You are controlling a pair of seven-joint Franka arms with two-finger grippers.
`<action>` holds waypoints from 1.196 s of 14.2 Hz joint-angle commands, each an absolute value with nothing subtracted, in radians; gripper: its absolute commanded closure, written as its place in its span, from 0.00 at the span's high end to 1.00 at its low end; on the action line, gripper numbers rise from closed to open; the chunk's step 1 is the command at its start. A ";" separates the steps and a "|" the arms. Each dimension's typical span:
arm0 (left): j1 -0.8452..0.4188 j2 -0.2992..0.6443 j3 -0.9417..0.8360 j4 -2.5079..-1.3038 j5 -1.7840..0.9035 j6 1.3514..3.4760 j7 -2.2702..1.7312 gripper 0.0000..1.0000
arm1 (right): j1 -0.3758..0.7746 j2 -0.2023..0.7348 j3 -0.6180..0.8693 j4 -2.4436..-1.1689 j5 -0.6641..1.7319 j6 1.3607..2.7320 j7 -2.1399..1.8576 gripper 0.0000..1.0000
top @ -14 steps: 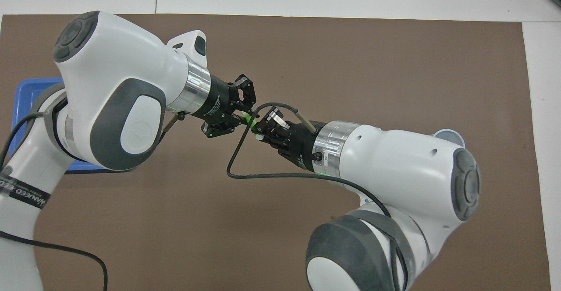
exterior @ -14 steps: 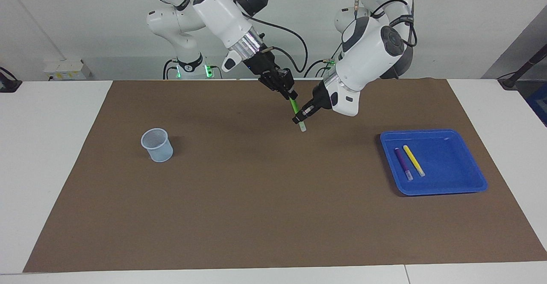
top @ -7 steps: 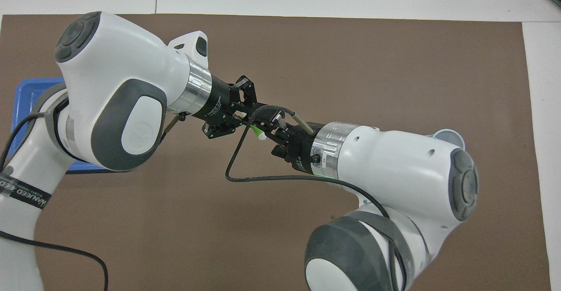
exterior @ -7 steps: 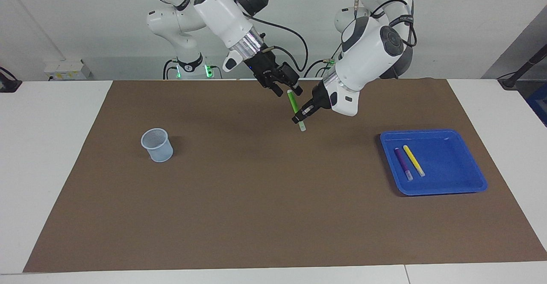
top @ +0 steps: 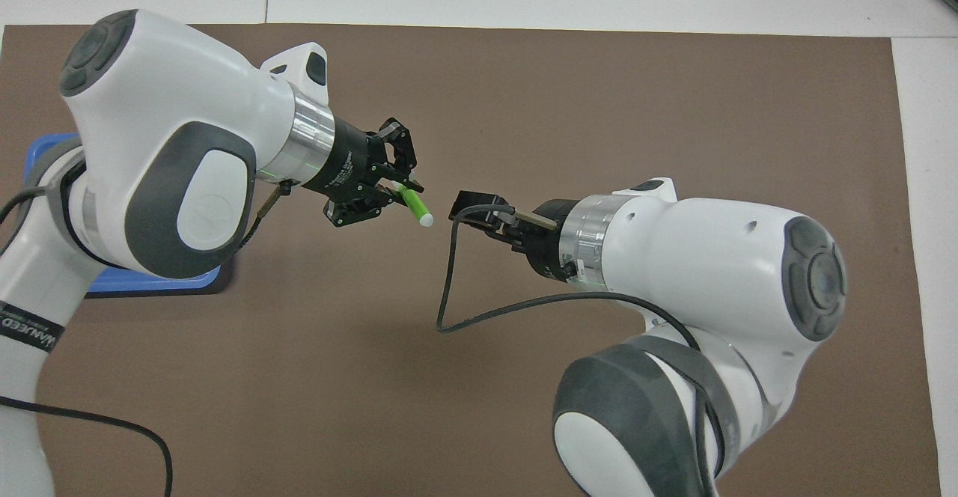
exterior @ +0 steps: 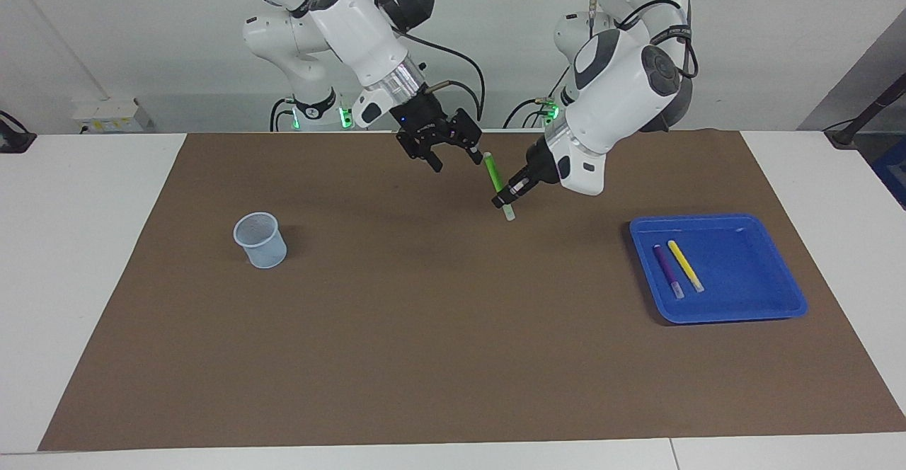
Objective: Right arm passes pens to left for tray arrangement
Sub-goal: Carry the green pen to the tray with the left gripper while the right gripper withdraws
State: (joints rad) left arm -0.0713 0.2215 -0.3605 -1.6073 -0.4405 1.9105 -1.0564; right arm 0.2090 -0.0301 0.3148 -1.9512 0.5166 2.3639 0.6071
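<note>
standing steeply tilted, green pen [exterior: 497, 184] whitish end down.

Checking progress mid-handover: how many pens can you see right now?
3. The purple pen and yellow pen lie in the tray; the green pen is in the left gripper.

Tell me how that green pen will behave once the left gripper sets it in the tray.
The green pen looks slim, round and rigid, so it may roll on release. The tray has a raised rim that should stop it. The left gripper holds it low, so it might pivot in the grip.
</note>
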 commanded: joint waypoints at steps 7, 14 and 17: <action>0.144 0.199 -0.359 -1.611 -0.244 1.798 -0.725 0.07 | 0.153 -0.035 0.321 -1.933 0.433 2.287 0.447 1.00; 0.310 0.169 -0.357 -1.611 -0.153 1.720 -0.439 0.07 | 0.112 -0.084 0.318 -1.894 0.426 2.125 0.426 1.00; 0.370 0.160 -0.357 -1.612 -0.120 1.691 -0.332 0.06 | 0.057 -0.133 0.311 -1.884 0.426 2.014 0.361 1.00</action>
State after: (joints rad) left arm 0.3332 0.1829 -0.3490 -1.6031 -0.1569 1.7268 -0.3980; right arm 0.1012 -0.0969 0.3118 -1.8905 0.4436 2.0829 0.4156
